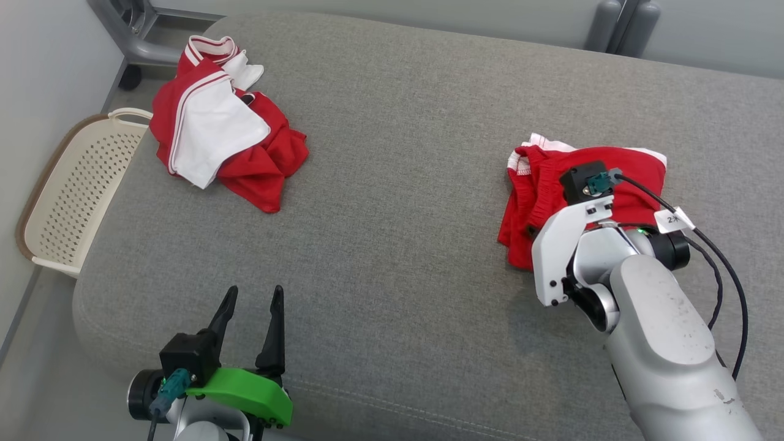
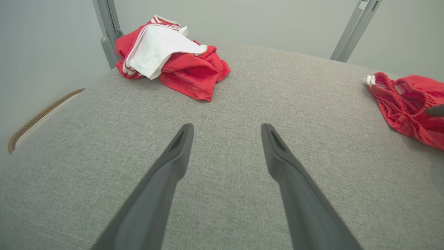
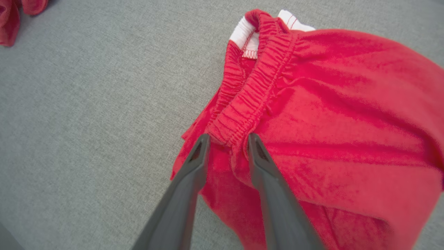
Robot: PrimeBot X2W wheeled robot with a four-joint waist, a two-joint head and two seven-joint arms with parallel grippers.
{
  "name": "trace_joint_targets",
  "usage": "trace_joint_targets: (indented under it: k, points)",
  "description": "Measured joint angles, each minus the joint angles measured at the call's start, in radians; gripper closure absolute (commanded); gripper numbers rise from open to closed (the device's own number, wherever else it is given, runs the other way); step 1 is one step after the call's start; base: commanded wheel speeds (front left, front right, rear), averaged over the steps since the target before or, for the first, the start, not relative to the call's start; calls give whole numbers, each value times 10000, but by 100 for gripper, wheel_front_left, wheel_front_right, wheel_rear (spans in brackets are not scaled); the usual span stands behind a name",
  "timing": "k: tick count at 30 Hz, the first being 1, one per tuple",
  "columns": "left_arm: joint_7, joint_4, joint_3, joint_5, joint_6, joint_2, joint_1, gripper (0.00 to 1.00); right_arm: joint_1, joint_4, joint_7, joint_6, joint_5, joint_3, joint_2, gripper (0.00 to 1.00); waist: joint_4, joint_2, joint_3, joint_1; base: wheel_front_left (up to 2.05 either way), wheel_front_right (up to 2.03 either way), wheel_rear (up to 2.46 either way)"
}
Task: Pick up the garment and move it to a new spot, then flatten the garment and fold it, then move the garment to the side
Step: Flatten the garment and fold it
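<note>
The right gripper (image 3: 228, 139) has its two fingers half open and closing on the elastic waistband of the red shorts (image 3: 329, 104), with the gathered fabric between the tips but not yet pinched. The left gripper (image 2: 227, 128) hovers over bare cushion at the near edge, fingers spread wide and holding nothing. Garments: two. The red shorts lie crumpled on the right side of the grey upholstered surface (image 1: 398, 214). One red-and-white garment (image 1: 220, 144) lies bunched at the far left corner, well apart. Baskets: one, a cream perforated basket (image 1: 73, 184) beside the surface's left edge. Grey metal frame legs (image 1: 131, 37) stand behind, against a pale wall (image 1: 37, 61).
</note>
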Motion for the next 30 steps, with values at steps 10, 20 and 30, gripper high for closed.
trace_joint_targets:
  k: [10,20,30]
  points:
    - [0,25,-23,-59,13,0,0,0,231,-276,121,0,213,499,6,100,28,0,-46,-1,0,0,0]
    - [0,73,31,-59,42,0,12,0,458,-546,362,0,577,642,6,0,-30,0,-198,0,0,0,0]
    - [0,-17,270,17,81,0,221,0,460,-2082,1262,2,775,-930,12,0,-449,0,-478,0,0,0,0]
